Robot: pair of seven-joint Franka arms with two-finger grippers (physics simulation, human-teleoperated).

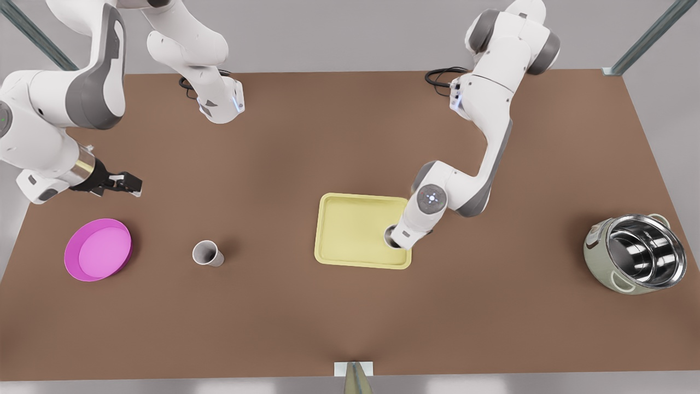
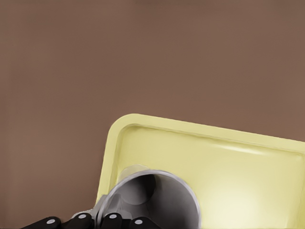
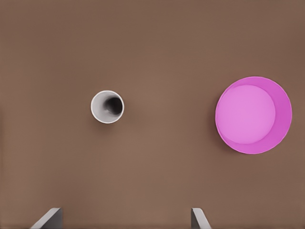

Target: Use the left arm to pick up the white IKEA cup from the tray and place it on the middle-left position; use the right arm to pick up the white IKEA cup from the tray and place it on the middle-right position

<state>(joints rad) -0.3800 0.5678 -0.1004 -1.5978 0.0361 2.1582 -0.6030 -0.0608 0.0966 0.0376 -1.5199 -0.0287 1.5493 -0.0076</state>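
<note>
Grip is the thing to settle on this step: the left gripper (image 1: 403, 235) is down on the cup (image 1: 390, 236) in the tray (image 1: 350, 230), at the tray's corner toward the front view's right and the table's (image 1: 350, 137) near edge. In the left wrist view the cup's open mouth sits right against the gripper, just inside the tray's rounded corner, but I cannot tell whether the gripper is clenched on the cup or only set around it. I judge the step in hand to be the left arm's pick. To do it well, the hold should be firm on the cup wall before any rise, since a thin tapered cup can slip or tip if squeezed off-centre. The lift should go straight up until the cup's base is above the tray's low rim, because the corner rim is just beside it and a sideways drag could catch the cup or shove the tray. After that the carry goes to bare tabletop beyond the tray, with the cup upright and set down gently before letting go. The right gripper (image 1: 128, 183) waits above the table near the edge on the front view's left, fingers spread and holding nothing. Below it a second cup (image 1: 208, 253) stands upright on the table, apart from the dish (image 1: 98, 250), so that half looks done. A pot (image 1: 637, 254) near the opposite edge is well out of the way.
</note>
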